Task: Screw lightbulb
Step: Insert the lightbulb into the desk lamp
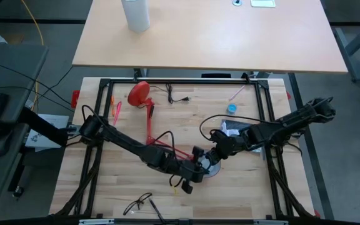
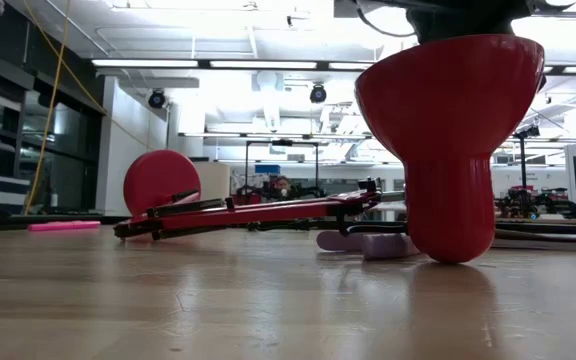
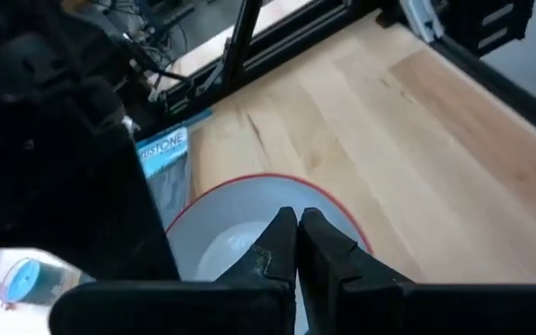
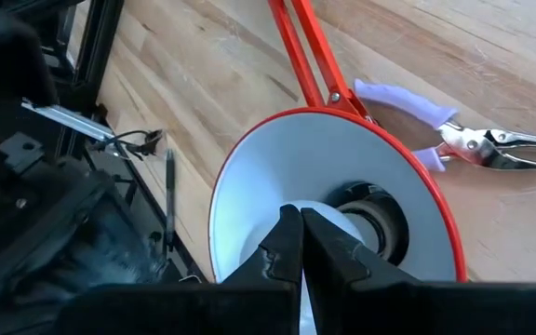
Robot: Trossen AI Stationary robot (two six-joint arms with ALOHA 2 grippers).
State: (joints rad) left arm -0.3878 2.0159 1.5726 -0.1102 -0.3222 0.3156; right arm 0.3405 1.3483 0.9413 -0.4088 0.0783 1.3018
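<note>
both grippers, left [image 1: 200, 164] & right [image 1: 215, 152], meet over lamp shade [image 4: 249, 177].

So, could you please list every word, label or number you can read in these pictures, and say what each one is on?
"RISTONE", white letters on a blue packet lying on the table, seen in the left wrist view; its first letter or letters seem cut off.
Smaller print on that same packet: too blurred to read.
The red lamp shade, the pliers and the tall white cylinder show no readable text.

Counted: one red lamp [image 1: 144, 100], one lightbulb [image 4: 328, 223], one pliers [image 4: 463, 140], two robot arms, one blue-lidded jar, one white cylinder [image 1: 135, 14], two pink pens [image 1: 237, 94].
</note>
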